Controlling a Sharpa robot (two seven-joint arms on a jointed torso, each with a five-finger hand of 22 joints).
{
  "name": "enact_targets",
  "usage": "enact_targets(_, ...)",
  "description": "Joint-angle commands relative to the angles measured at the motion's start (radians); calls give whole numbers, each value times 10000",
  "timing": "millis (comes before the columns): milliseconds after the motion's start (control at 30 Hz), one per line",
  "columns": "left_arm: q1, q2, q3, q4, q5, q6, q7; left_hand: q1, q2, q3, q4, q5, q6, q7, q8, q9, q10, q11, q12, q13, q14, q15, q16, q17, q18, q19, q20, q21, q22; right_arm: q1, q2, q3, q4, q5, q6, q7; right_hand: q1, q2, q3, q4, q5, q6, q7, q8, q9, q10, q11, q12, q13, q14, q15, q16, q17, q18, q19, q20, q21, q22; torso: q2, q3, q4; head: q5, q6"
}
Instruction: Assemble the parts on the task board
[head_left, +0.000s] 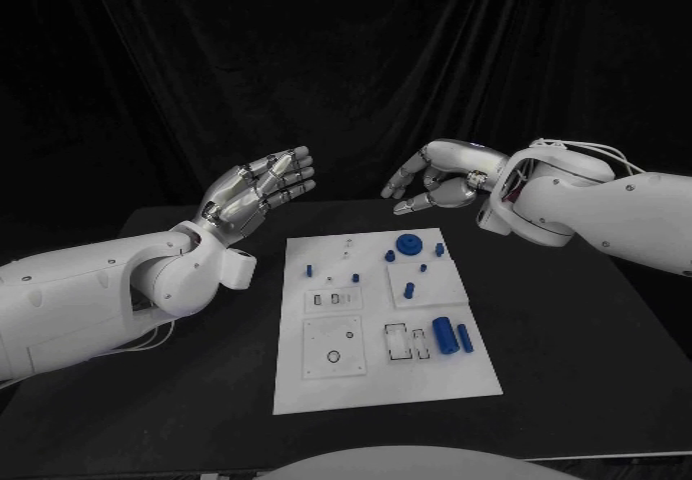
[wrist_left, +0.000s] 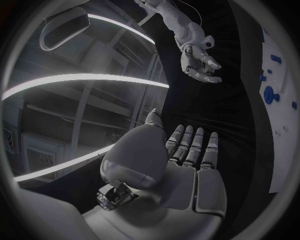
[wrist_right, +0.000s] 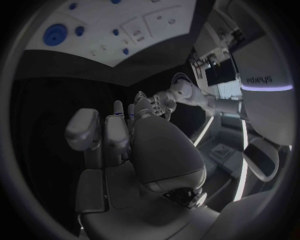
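While both of my hands hang above the far edge of the table, the task board (head_left: 378, 385) lies below and short of their fingertips, its blue parts (head_left: 447, 334) all resting on it. My left hand (head_left: 260, 190) is released, fingers straight and apart; my right hand (head_left: 433, 180) is loosely curled, grasping nothing. I can read no writing on the board.

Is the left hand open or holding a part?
Open: the left hand is raised beyond the task board, fingers straight, nothing in it.

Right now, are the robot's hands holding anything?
Left hand: open, fingers stretched out, holding nothing.
Right hand: fingers curled in, holding nothing, above the table behind the task board.
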Motion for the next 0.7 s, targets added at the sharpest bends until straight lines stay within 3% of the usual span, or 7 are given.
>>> enact_targets(33, 86, -36, 8, 97, -211, -210, 953, 133, 28, 67, 6, 167, 79, 9, 41, 11, 42, -21, 50, 8, 55, 1, 52, 2, -61, 81, 0, 44, 7, 45, 146, 6, -232, -4054, 254, -1424, -158, -277, 242, 184, -283, 81, 79, -90, 31, 157, -34, -224, 18, 210, -18, 276, 432, -148, 53, -17, 342, 453, 418, 16, 116, -147, 114)
enact_targets(133, 147, -51, 8, 150, -217, -159, 976, 236, 33, 99, -1, 347, 104, 31, 34, 11, 26, -22, 63, 6, 56, 29, 81, 2, -85, 88, 3, 47, 1, 34, 289, 6, -506, -4526, 239, -1457, -488, -797, 865, 470, -596, -94, 203, -316, 36, 306, 3, -528, 45, 203, 19, 456, 699, -162, -44, 12, 576, 753, 569, 5, 137, -182, 96)
enact_targets(233, 192, -34, 8, 161, -243, -153, 1018, 326, 20, 121, -4, 474, 181, 51, 50, 19, 29, -31, 94, 7, 99, 64, 148, 10, -108, 119, 4, 67, 4, -43, 421, 6, -757, -4768, 167, -1433, -488, -1072, 1381, 512, -528, -165, 104, -369, 60, 294, -33, -741, 55, 218, 8, 594, 939, -167, -96, 15, 681, 908, 720, -23, 192, -248, 210)
enact_targets(367, 236, -4, 8, 131, -266, -119, 1052, 425, 16, 152, 1, 653, 246, 96, 59, 24, 13, -53, 103, 5, 95, 42, 168, 6, -126, 147, 1, 84, 4, -221, 646, 6, -1111, -5021, 60, -1399, -380, -1293, 1960, 476, 89, -46, 148, -351, 133, 325, 6, -1017, 60, 191, 30, 617, 966, -169, -161, 44, 759, 1048, 833, -42, 291, -325, 301)
enact_targets(467, 250, -31, 8, 131, -273, -96, 1095, 714, -33, 259, -26, 1112, 295, 127, 47, 23, -3, -50, 149, 6, 100, 56, 229, 8, -163, 172, 2, 100, -3, -360, 840, 6, -1364, -5112, -6, -1381, -40, -1407, 2456, 313, 1263, -98, 135, -400, 142, 349, 32, -1265, 36, 184, 41, 643, 1027, -166, -214, 48, 780, 1117, 912, -40, 350, -372, 362)
enact_targets(567, 256, -57, 8, 118, -276, -97, 1150, 930, -86, 351, -35, 1441, 394, 135, 63, 33, -2, -14, 186, 7, 109, 59, 275, 11, -185, 193, 0, 114, -6, -483, 1044, 6, -1615, -5152, 14, -1369, 59, -1588, 2908, 250, 1912, -265, 85, -422, 121, 342, 37, -1530, 22, 166, 52, 640, 1041, -151, -288, 67, 756, 1119, 972, -41, 394, -431, 377)
enact_targets(700, 260, -74, 7, 72, -278, -84, 1154, 990, -107, 379, -35, 1529, 540, 161, 109, 52, 16, -11, 219, 11, 111, 61, 288, 11, -191, 208, 2, 124, -5, -664, 1323, 7, -1962, -5180, 14, -1298, -108, -1730, 3092, 291, 1473, -369, 84, -405, 121, 392, 44, -1624, 66, 124, 68, 596, 982, -133, -360, 80, 704, 1083, 1024, -63, 438, -462, 441)
